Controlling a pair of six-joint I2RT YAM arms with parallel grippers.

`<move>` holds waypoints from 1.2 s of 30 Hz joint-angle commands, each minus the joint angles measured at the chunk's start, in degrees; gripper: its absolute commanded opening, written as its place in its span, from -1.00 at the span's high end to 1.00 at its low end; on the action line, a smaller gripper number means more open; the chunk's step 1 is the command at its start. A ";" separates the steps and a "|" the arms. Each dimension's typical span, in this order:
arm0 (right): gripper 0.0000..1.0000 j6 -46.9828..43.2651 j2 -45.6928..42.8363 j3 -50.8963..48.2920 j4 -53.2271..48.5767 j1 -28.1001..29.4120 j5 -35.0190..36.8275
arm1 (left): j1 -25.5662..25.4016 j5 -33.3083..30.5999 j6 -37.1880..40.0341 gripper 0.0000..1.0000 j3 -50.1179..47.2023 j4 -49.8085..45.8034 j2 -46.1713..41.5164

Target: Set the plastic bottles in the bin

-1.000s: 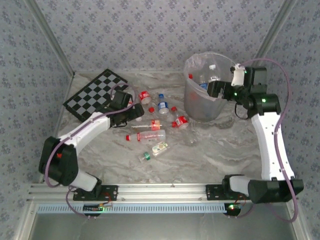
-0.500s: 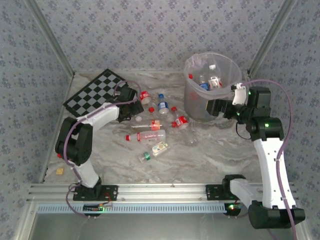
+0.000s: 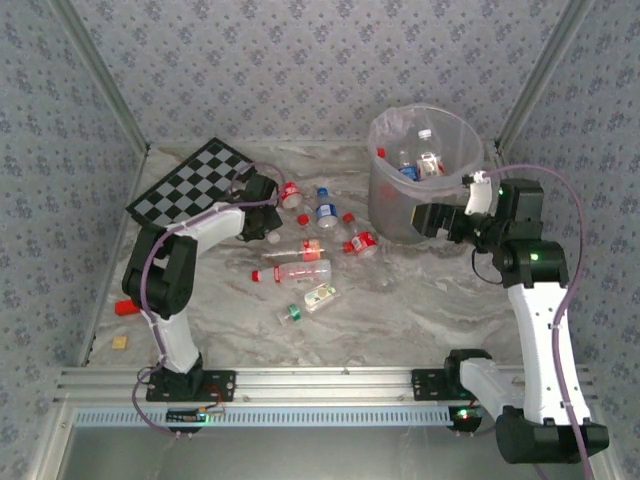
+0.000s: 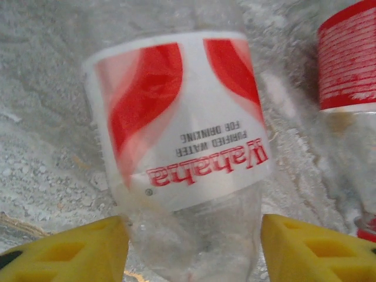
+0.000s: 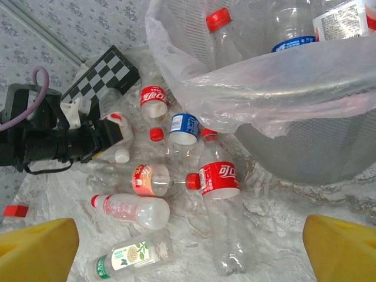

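Left hand (image 4: 194, 254): the two yellow fingers stand either side of a red-and-white bottle (image 4: 179, 117), pads beside its clear upper body on both flanks. This is not yet a grip: the fingers are still closing, and whether the bottle is clear of the desk (image 3: 420, 310) cannot be told. The bottle's long axis runs straight away from the wrist, square to the line between the fingers, so the hold would be across its girth, above the label. It sits at the far left of the scatter, just beside the near corner of the chequered board (image 3: 190, 190). The bin (image 3: 395, 220) stands to the right of this hand, well apart, with the loose bottles (image 3: 300, 272) lying between, so the carry would need to go rightward and rise over the rim. Right hand (image 5: 189, 247): jaws wide apart with nothing between them, poised just beside the bin's near outer wall and facing the scatter. It is the nearer arm to the bin and to the red-labelled bottle (image 5: 218, 182) at the bin's foot. Bin contents: several bottles inside the clear liner (image 5: 194, 76), among them one red-capped, one blue-banded and one white-labelled; the exact count cannot be told. Upward of half a dozen bottles lie on the desk, all on their sides. Task judged partly done.
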 commanded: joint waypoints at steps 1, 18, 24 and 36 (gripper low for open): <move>-1.00 1.24 -1.91 -0.06 -0.21 -0.45 -0.04 | 0.21 -1.40 4.10 -0.14 2.89 -1.73 -1.93; -1.00 5.09 -1.99 0.91 2.32 -0.25 -0.71 | 2.60 -0.67 4.93 -0.98 0.80 -3.22 -4.64; -1.00 4.98 -1.76 0.42 1.27 -0.16 -0.54 | 4.51 2.65 3.80 -0.99 -0.17 2.52 -0.76; -1.00 6.28 -1.40 1.58 0.49 -0.03 -2.90 | 4.43 2.76 2.84 -0.08 1.90 1.52 2.97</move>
